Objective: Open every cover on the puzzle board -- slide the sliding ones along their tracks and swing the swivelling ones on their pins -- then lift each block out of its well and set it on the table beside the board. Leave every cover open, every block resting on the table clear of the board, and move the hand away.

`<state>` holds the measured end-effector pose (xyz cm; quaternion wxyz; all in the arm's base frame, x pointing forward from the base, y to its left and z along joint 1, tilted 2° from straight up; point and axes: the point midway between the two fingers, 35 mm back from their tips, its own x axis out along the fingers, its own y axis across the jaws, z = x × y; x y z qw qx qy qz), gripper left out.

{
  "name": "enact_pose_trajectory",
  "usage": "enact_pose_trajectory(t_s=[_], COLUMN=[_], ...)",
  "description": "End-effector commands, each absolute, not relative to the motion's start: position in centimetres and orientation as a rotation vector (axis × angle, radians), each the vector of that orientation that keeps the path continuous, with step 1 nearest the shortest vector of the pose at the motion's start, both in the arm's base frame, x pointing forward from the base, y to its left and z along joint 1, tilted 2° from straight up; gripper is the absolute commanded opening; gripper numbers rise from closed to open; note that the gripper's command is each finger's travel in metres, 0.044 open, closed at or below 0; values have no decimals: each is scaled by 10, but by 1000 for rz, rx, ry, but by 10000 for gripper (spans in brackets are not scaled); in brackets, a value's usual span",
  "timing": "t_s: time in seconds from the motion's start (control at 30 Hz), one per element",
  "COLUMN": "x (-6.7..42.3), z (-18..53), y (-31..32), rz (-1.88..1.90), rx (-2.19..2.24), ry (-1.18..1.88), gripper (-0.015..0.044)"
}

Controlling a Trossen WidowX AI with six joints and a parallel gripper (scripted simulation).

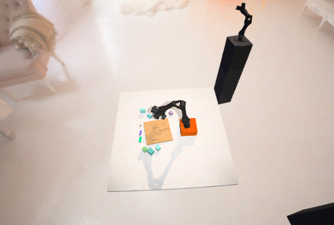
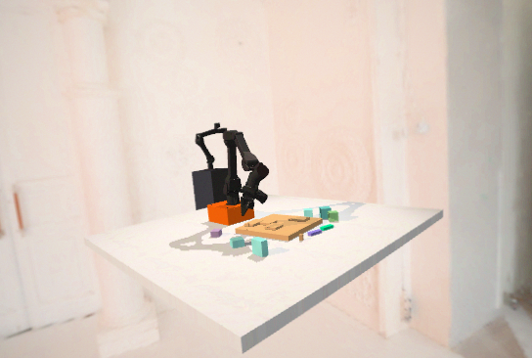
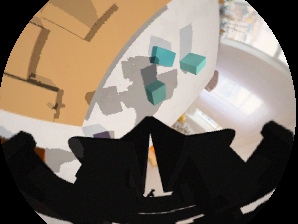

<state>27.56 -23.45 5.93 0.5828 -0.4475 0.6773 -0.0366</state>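
Note:
The tan puzzle board (image 1: 158, 132) (image 2: 281, 229) (image 3: 80, 23) lies flat on the white table (image 1: 202, 166) (image 2: 215, 279). Its covers and wells show only as faint outlines. My gripper (image 1: 158, 115) (image 2: 246, 210) (image 3: 149, 119) is shut and empty. It hangs above the table just off the board's edge nearest the arm's reach. Below it lie three teal blocks and a purple block (image 1: 170, 113) (image 2: 216, 233).
The arm's orange base (image 1: 188, 126) (image 2: 230, 212) stands beside the board. A purple bar (image 1: 140, 132) (image 2: 315, 232) and a green bar (image 1: 140, 139) (image 2: 327, 227) lie along one side. A green block (image 1: 144, 149) (image 2: 333, 215) and two teal blocks (image 1: 150, 151) (image 2: 325, 211) lie off another edge.

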Motion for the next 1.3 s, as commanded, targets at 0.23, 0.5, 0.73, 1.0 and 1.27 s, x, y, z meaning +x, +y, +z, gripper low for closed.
enact_pose_trajectory(t_s=[0.23, 0.5, 0.73, 1.0, 1.27], x=[295, 301, 303, 303, 303], z=[45, 43, 46, 46, 46], y=[-190, -153, -131, -131, -131], rz=[-51, -45, -54, -54, -54], rx=[-581, -204, 16, 16, 16], ry=[1494, 1498, 1519, 1519, 1519], gripper=[0, 0, 0, 0, 0])
